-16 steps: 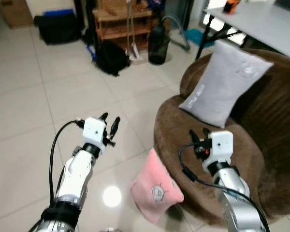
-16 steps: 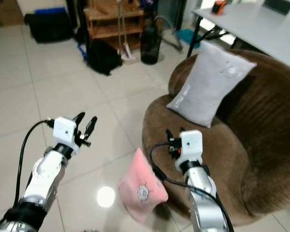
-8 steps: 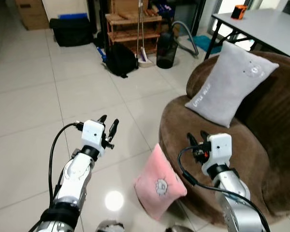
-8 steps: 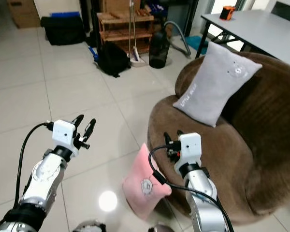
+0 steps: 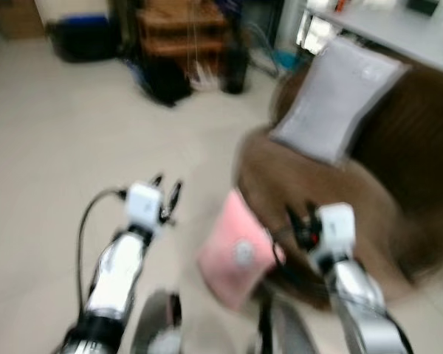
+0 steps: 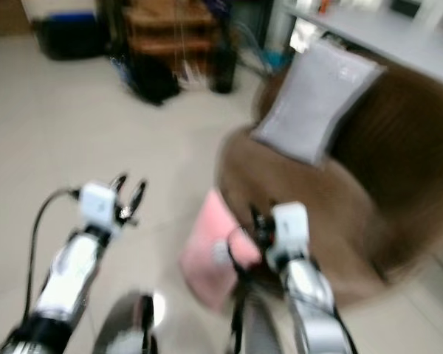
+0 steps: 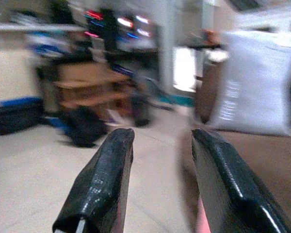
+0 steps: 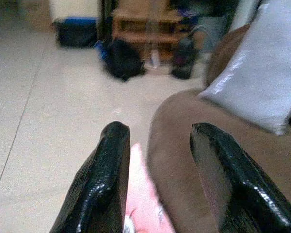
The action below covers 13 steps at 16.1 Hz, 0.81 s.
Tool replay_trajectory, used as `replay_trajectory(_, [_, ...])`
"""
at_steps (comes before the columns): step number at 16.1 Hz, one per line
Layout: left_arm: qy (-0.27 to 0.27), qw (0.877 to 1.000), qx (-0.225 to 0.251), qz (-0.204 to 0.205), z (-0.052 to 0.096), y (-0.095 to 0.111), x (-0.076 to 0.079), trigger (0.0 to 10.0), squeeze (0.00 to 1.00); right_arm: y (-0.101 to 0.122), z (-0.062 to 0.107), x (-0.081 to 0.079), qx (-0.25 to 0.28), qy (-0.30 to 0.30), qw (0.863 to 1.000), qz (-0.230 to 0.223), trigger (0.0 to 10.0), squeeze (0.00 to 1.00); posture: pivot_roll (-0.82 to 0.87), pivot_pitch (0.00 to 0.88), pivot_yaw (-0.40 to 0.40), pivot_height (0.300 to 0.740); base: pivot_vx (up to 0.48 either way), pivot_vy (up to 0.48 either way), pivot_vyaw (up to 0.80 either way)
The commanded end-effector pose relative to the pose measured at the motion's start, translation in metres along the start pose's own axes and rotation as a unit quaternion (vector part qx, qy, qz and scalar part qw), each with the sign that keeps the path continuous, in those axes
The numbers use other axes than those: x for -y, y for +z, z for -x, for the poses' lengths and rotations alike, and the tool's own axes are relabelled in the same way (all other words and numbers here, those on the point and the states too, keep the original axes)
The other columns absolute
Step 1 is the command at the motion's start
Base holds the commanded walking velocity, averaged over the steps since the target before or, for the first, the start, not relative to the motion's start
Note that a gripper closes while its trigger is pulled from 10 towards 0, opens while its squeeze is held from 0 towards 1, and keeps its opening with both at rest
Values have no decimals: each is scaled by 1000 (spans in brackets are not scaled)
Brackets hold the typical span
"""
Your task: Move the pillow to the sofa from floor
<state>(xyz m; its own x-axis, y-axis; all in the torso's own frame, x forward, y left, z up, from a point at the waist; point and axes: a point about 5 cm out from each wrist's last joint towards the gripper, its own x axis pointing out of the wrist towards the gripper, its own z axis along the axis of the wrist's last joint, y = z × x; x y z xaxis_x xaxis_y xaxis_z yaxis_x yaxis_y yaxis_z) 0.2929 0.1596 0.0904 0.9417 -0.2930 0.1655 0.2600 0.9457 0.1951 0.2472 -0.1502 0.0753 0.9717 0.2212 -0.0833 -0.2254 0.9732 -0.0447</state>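
Observation:
A pink pillow [image 5: 236, 258] stands on the floor, leaning against the front of the brown sofa [image 5: 399, 169]. A grey pillow [image 5: 336, 99] rests upright on the sofa seat. My left gripper [image 5: 166, 193] is raised over the floor to the left of the pink pillow, open and holding nothing. My right gripper [image 5: 301, 218] hovers at the sofa's front edge just right of the pink pillow, also open and empty. The right wrist view looks past its fingers [image 8: 104, 179] at the pink pillow [image 8: 145, 213] below. The head views are blurred.
A wooden shelf [image 5: 181, 26], a black bag [image 5: 166, 81] and a dark box [image 5: 81, 37] stand at the back of the tiled floor [image 5: 59, 147]. A grey table [image 5: 399, 29] is behind the sofa. My own legs [image 5: 159, 324] show at the bottom.
The whole picture has shifted and blurred, so the camera has moved; the pink pillow now looks slightly nearer. Both grippers hold the same open pose.

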Motion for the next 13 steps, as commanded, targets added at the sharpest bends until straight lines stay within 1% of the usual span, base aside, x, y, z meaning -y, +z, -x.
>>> replay_trajectory(1, [1,1000,-20,6,7,-8,1,10000,0,4,-3,-1,5,5,1000,5,10000,0,66,35,-57,595,0,0,0])
replay_trajectory(3, [-7,1000,-16,12,6,-7,4,10000,0,4,-3,0,5,6,1000,7,10000,0,66,33,-62,595,304,0,0])
replay_trajectory(9, [1,1000,-11,8,11,1,5,10000,0,3,-5,0,2,12,1000,11,10000,0,74,41,-82,595,333,0,0])
replay_trajectory(13, [3,1000,-5,7,15,13,5,10000,0,3,-6,-1,0,13,1000,14,10000,0,74,42,-82,595,351,0,0])
